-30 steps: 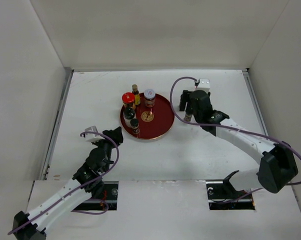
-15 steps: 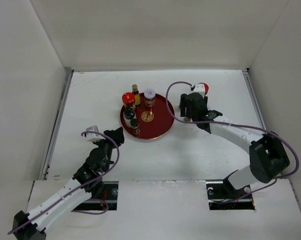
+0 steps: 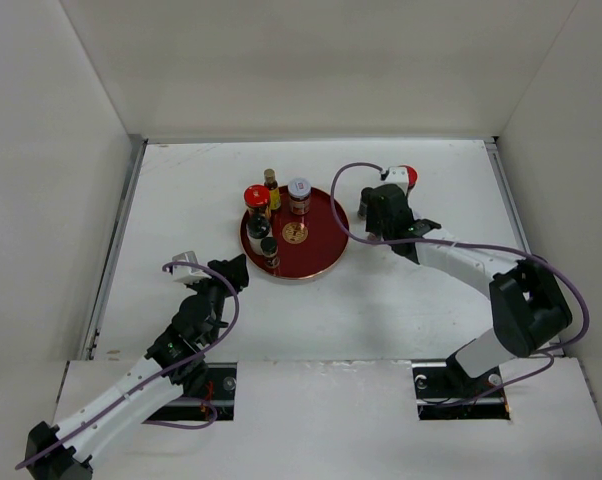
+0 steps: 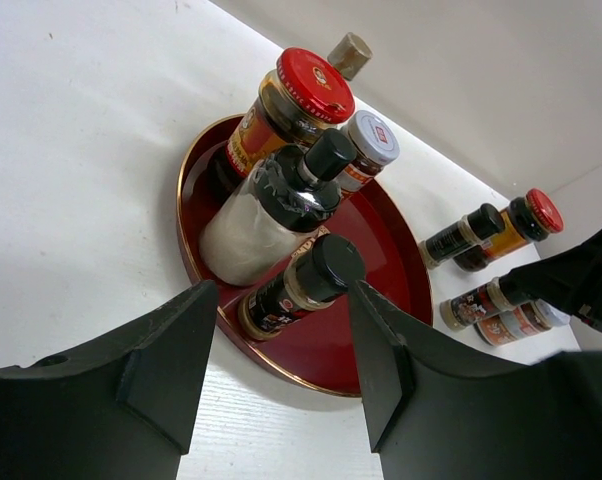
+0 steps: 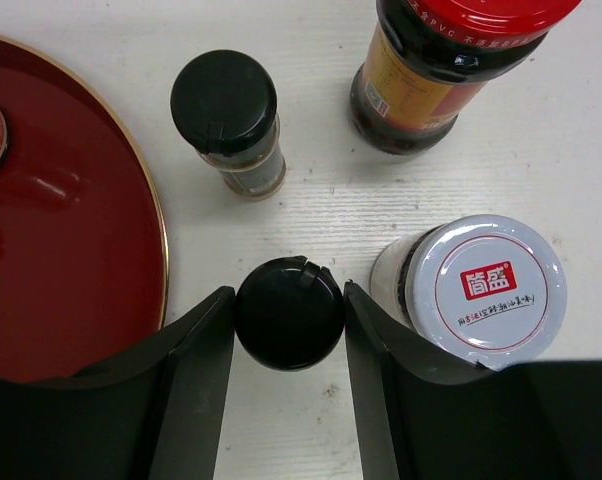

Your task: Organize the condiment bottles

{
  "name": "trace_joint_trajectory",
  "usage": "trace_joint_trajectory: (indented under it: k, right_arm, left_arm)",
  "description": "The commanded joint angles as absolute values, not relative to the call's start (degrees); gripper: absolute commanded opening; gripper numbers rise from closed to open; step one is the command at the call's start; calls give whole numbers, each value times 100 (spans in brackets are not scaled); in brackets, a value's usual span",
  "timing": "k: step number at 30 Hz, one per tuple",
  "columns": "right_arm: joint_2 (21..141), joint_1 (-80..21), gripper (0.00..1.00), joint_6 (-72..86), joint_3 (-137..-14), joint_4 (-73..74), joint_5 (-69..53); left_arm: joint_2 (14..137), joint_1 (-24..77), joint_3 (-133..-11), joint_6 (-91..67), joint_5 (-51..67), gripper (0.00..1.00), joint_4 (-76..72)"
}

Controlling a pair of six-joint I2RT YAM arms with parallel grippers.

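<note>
My right gripper (image 5: 289,330) is shut on the black cap of a small dark bottle (image 5: 289,312) that stands on the table just right of the red tray (image 5: 71,250). Around it stand another black-capped bottle (image 5: 224,105), a red-capped amber jar (image 5: 451,70) and a white-lidded jar (image 5: 496,290). On the tray (image 3: 321,240) stand a red-capped jar (image 3: 256,196), a slim brown bottle (image 3: 271,183), a white-lidded jar (image 3: 299,192) and two dark black-capped bottles (image 3: 259,222) (image 3: 269,248). My left gripper (image 4: 281,320) is open and empty, short of the tray's near left rim.
The white table ends at walls on the left, back and right. A purple cable loops over the right wrist (image 3: 346,190). The red-capped jar (image 3: 408,175) off the tray stands close behind the right gripper (image 3: 374,215).
My right arm has come down, uncovering the red-capped jar behind it in the top view. The left arm has not moved.
</note>
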State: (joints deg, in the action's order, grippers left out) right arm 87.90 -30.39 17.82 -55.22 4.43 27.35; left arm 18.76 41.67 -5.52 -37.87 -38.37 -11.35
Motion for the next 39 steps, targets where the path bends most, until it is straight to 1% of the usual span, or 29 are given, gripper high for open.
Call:
trace_joint_trajectory:
  k: [1, 3, 7, 11, 14, 17, 21, 26, 29, 32, 39]
  right_arm:
    - [8807, -2992, 47, 1802, -5651, 202, 2707]
    - [8719, -3010, 45, 1775, -5660, 228, 2751]
    - [8280, -3132, 45, 1810, -5713, 263, 2830]
    - [7963, -3545, 45, 1872, -6046, 404, 2830]
    - [8085, -3949, 45, 1925, -6406, 369, 2769]
    - [8585, -4240, 45, 2039, -6950, 290, 2681]
    - [9551, -4574, 45, 2004, -7881, 290, 2698]
    - [10808, -4855, 45, 1873, -9077, 509, 2733]
    - [11371, -4935, 45, 1784, -9596, 571, 2909]
    - [11662, -4952, 45, 1767, -9843, 598, 3006]
    - [11935, -4996, 46, 1758, -9844, 589, 3111]
  left_arm:
    - [1854, 4144, -659, -3814, -3779, 53, -1354]
    - [1828, 4153, -651, -3797, -3788, 53, -1380]
    - [1837, 4135, -668, -3814, -3779, 53, -1345]
    - [1775, 4126, -642, -3814, -3806, 53, -1336]
    - [1758, 4100, -659, -3797, -3797, 53, -1318]
    - [1784, 4082, -633, -3814, -3806, 53, -1318]
    - [1775, 4065, -607, -3779, -3841, 53, -1336]
    - [1775, 4030, -615, -3762, -3814, 53, -1327]
    - [1767, 4021, -633, -3753, -3779, 53, -1310]
    - [1653, 4030, -615, -3744, -3779, 53, -1283]
    - [1652, 4012, -624, -3797, -3709, 53, -1239]
